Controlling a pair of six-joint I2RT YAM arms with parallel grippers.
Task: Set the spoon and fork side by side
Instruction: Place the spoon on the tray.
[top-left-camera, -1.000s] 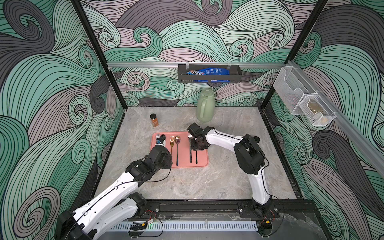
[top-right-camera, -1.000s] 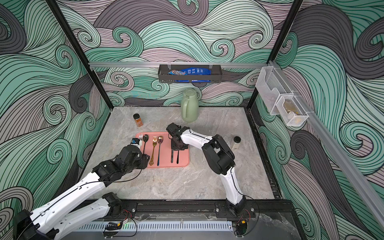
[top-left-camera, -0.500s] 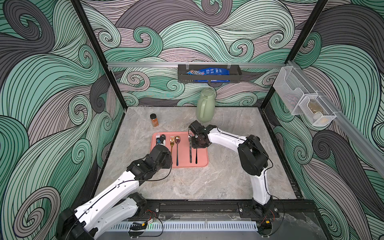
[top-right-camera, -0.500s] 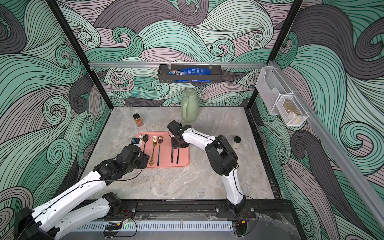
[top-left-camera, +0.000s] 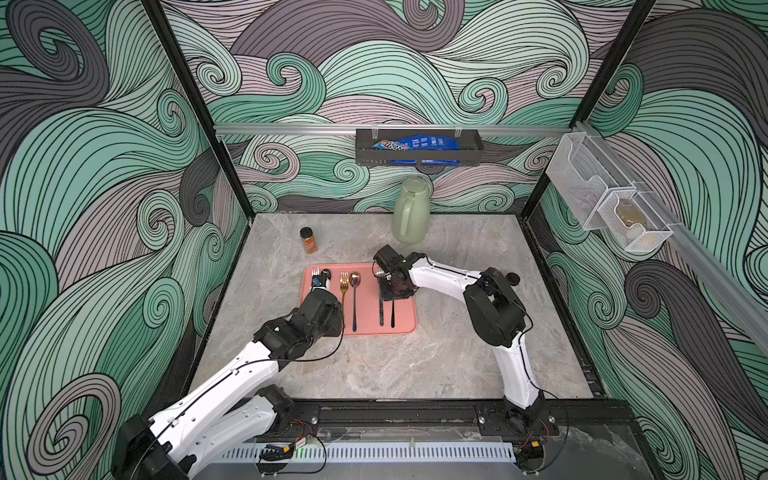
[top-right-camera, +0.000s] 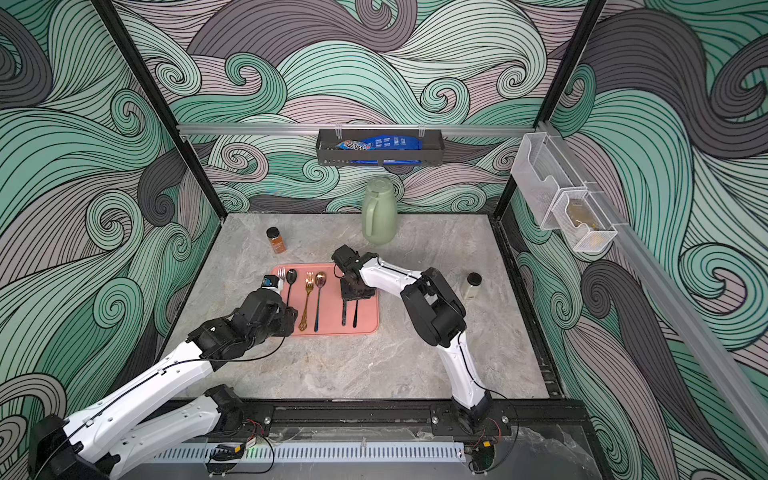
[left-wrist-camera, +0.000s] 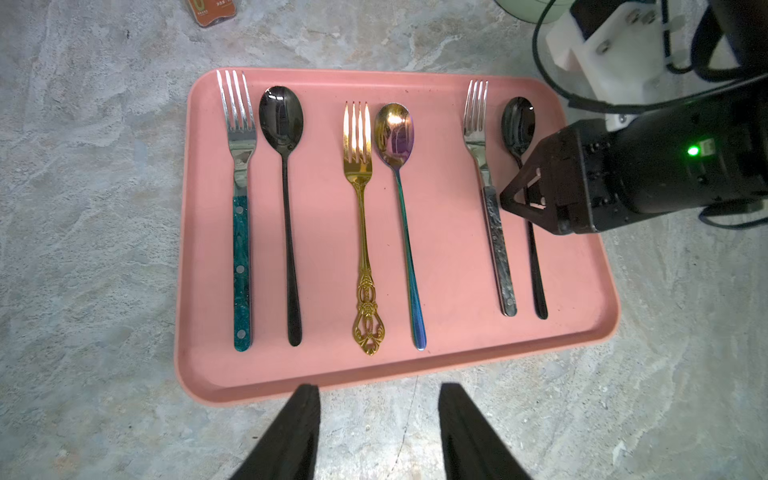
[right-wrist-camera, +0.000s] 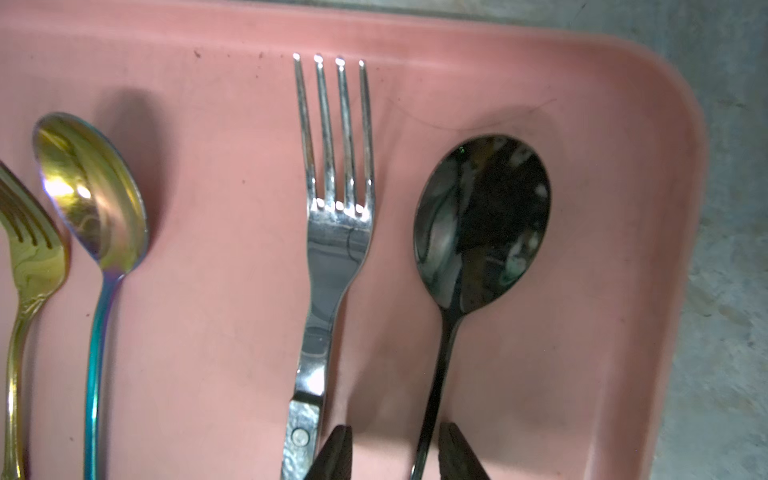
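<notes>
**Third Pair Lay Together; Right Gripper Not Yet Clear**

In both top views, the pink tray (top-left-camera: 368, 291) carried three fork-and-spoon pairs. The fork (top-left-camera: 381, 313) and spoon (top-left-camera: 392, 316) nearest the right arm lay parallel, just beside each other. The right gripper (top-left-camera: 387, 296) hung low over their handles. Judged from that, the placing looked unfinished, with the gripper closing on the spoon's handle again. A blue packet (top-left-camera: 415, 144) in the wall basket (top-left-camera: 473, 150) bore white lettering too small to read. The label on the spice jar (top-left-camera: 308, 241) was equally illegible.

In the left wrist view, the teal-handled fork (left-wrist-camera: 241, 249) lay beside the second black spoon (left-wrist-camera: 289, 232), and the gold fork (left-wrist-camera: 362, 232) beside the iridescent spoon (left-wrist-camera: 405, 232). All heads pointed toward the far rim. The left gripper (left-wrist-camera: 376, 390) hovered off the tray's near edge, its fingers apart and empty. Only a corner of the jar's label showed, and its print could not be made out.

In the right wrist view, the right gripper's fingers stood apart, straddling the spoon's handle, with a clear gap on the fork side. Whether the other finger touched the handle could not be told. The spoon rested flat on the tray, its bowl level with the fork's neck. Neither piece showed a readable maker's mark.
</notes>
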